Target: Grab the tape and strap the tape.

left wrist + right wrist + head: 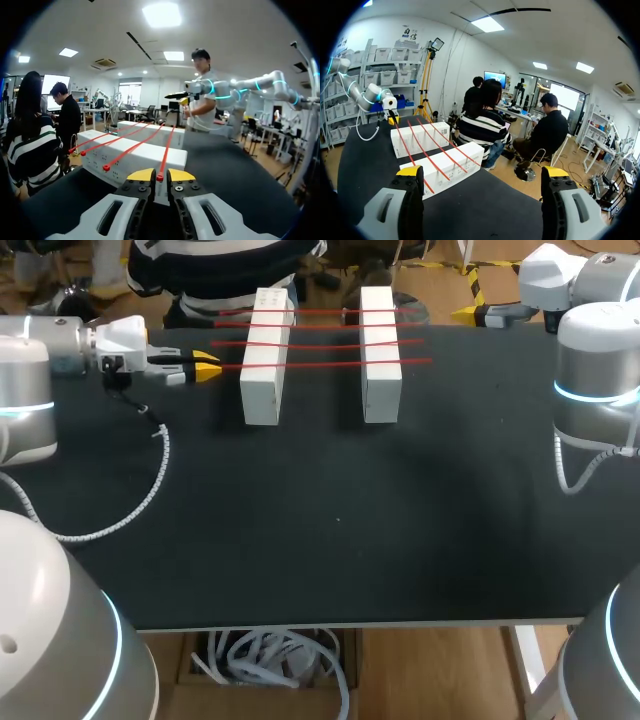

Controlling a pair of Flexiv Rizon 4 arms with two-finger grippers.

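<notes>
Two white blocks (262,365) (380,355) stand side by side at the back of the black table (330,530). Several red tapes (320,344) run across both. My left gripper (207,369) is at the left end of the nearest tape (320,364). In the left wrist view the left gripper (160,176) has its yellow tips closing on that tape's end knob, and the tape (165,152) runs ahead over the near block (125,159). My right gripper (482,172) stands wide open beyond the right block (452,167), holding nothing, off the table's back right corner (470,312).
A white coiled cable (150,480) from my left arm loops over the table's left part. The table's front edge (350,625) runs below.
</notes>
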